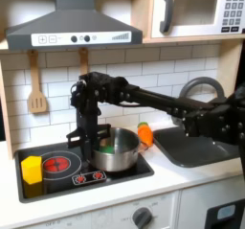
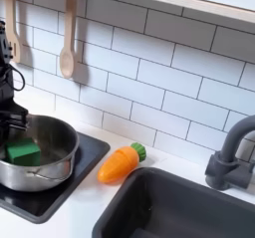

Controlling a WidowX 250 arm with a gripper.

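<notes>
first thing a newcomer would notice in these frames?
Probably the black arm reaching across the toy kitchen, its gripper down at the left rim of the steel pot on the stove in the first exterior view. In the second exterior view a green block lies inside the pot, and an orange carrot lies on the counter between stove and sink.

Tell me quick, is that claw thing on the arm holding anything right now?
End effector: nearly closed; it hangs at the left rim of the metal pot, near the green block inside.
</notes>
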